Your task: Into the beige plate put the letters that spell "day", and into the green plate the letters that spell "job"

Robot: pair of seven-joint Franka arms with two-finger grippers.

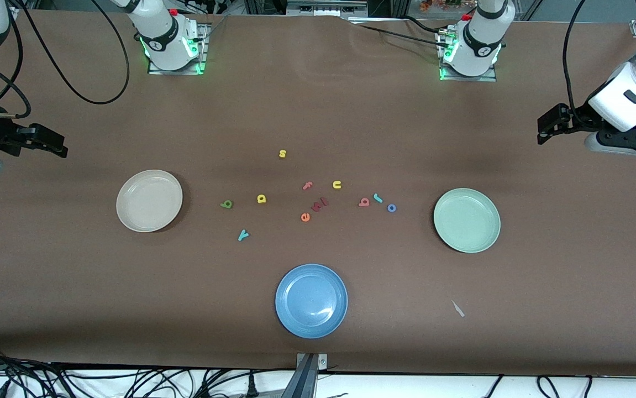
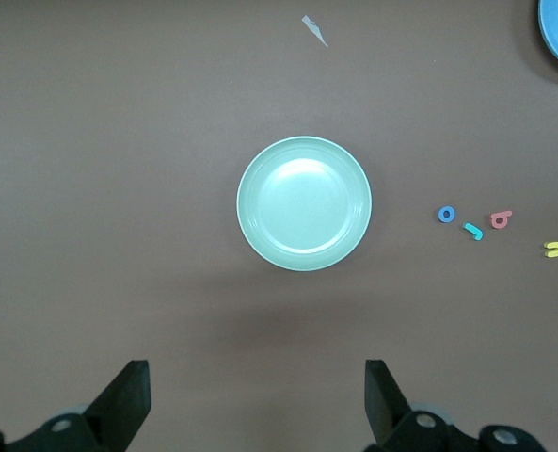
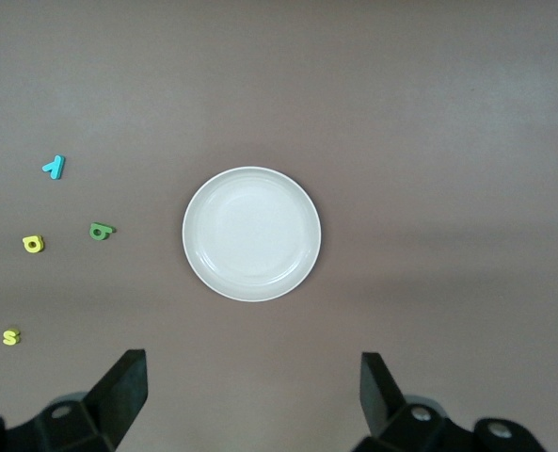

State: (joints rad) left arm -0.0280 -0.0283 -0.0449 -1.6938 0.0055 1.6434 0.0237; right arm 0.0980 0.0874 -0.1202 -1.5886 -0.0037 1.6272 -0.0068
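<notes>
The beige plate [image 1: 149, 200] lies toward the right arm's end with nothing in it. Beside it are the green "d" [image 1: 226, 204], the yellow "a" [image 1: 261, 198] and the teal "y" [image 1: 243, 235]. The green plate [image 1: 467, 220], also with nothing in it, lies toward the left arm's end. Near it are the pink "b" [image 1: 364, 202], the teal "j" [image 1: 377, 197] and the blue "o" [image 1: 391, 208]. My left gripper [image 2: 256, 377] hangs open high over the table's end, holding nothing. My right gripper [image 3: 251, 367] is likewise open over its own end.
A blue plate [image 1: 311, 300] lies nearest the front camera. Spare letters sit mid-table: a yellow "s" [image 1: 282, 153], a pink "f" [image 1: 308, 186], a yellow "u" [image 1: 337, 184], an orange "e" [image 1: 305, 217] and a dark red letter [image 1: 319, 204]. A pale scrap [image 1: 457, 308] lies near the green plate.
</notes>
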